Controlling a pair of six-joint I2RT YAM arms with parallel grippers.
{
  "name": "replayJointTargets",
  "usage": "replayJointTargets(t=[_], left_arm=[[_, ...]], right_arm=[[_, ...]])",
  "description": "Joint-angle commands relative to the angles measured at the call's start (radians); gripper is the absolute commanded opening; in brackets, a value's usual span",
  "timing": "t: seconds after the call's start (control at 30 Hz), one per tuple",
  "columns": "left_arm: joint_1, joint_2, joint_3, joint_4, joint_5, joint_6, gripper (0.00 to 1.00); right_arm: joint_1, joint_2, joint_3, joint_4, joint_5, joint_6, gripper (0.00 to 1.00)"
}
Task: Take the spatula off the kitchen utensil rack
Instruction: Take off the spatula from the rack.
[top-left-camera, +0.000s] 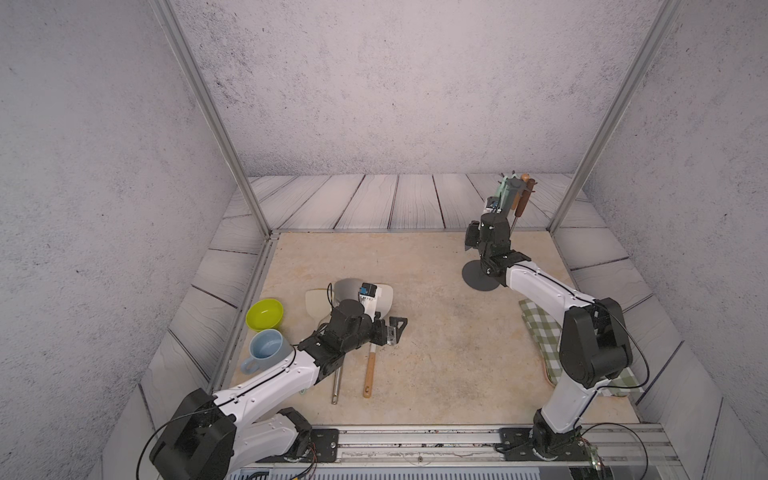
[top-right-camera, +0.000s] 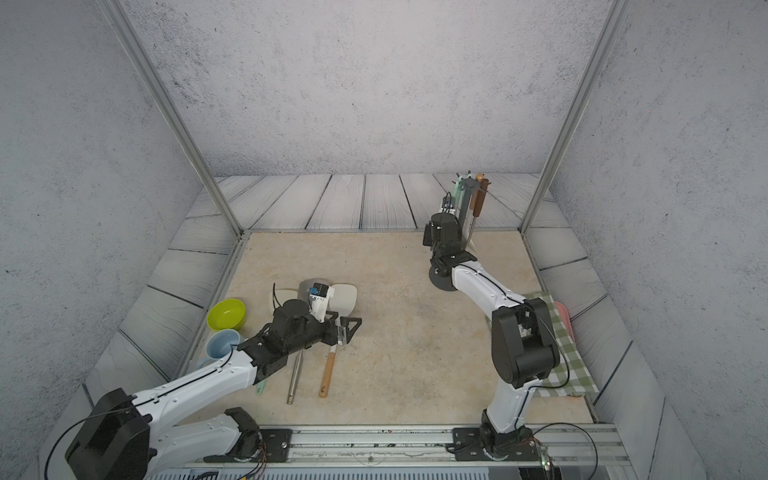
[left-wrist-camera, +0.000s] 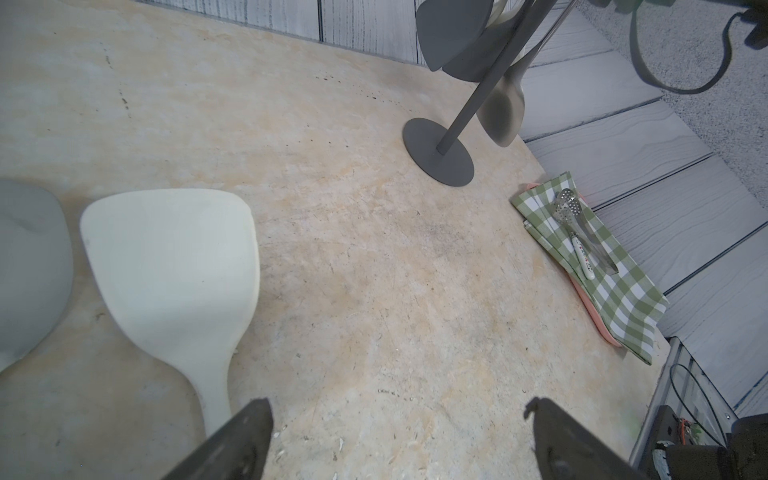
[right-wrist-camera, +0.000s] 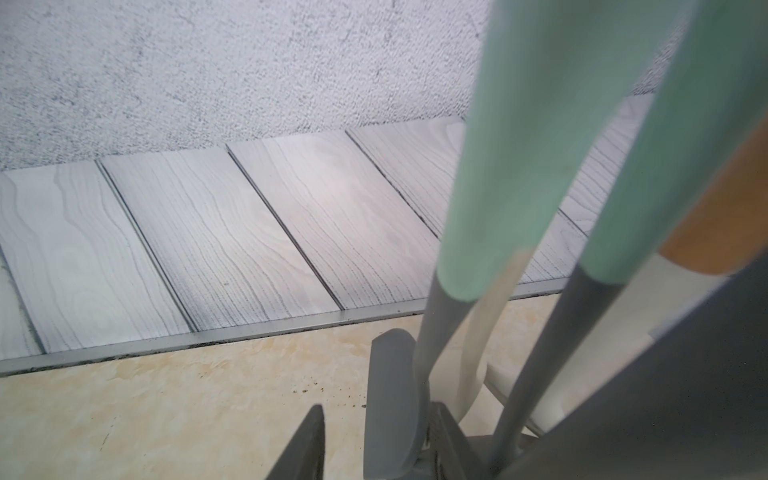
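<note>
In the left half of the worktop (top-left-camera: 436, 353), your left gripper (top-left-camera: 395, 331) hangs with its fingers spread wide and nothing between them, just beside a cream flat utensil (left-wrist-camera: 170, 266) lying on the surface. Toward the far right corner, the kitchen utensil rack (top-left-camera: 473, 277) stands upright on its round base. The spatula (right-wrist-camera: 390, 386), mint-handled with a grey blade, hangs from the rack's crown. Your right gripper (right-wrist-camera: 379, 409) sits at that blade, fingers apart on either side, a gap showing at one finger, so nothing is clamped
</note>
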Motion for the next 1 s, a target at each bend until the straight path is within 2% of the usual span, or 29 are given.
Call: replayJointTargets(t=[0.0, 0.2, 0.33, 0.47, 0.67, 0.83, 0.97], left_arm=[[-0.004, -0.015, 0.018, 0.018, 0.006, 0.005, 0.99], [-0.003, -0.013, 0.018, 0.020, 0.007, 0.004, 0.99], [-0.003, -0.009, 0.019, 0.023, 0.012, 0.002, 0.99], [-0.004, -0.013, 0.016, 0.022, 0.013, 0.004, 0.99], [-0.003, -0.023, 0.015, 0.020, 0.006, 0.005, 0.99], [-0.003, -0.025, 0.016, 0.020, 0.006, 0.004, 0.99], [-0.003, -0.024, 0.016, 0.020, 0.008, 0.003, 0.99]], right_arm=[[0.010, 0.002, 0.029, -0.010, 0.136, -0.013, 0.42], [0.020, -0.032, -0.020, 0.039, 0.184, -0.013, 0.48], [0.018, -0.026, -0.007, 0.033, 0.156, -0.011, 0.50], [0.014, 0.006, 0.026, 0.021, 0.114, -0.003, 0.49], [0.010, 0.039, 0.058, 0.024, 0.093, 0.006, 0.33], [0.010, 0.029, 0.048, 0.039, 0.069, 0.006, 0.13], [0.010, -0.001, 0.011, 0.064, 0.034, -0.007, 0.04]])
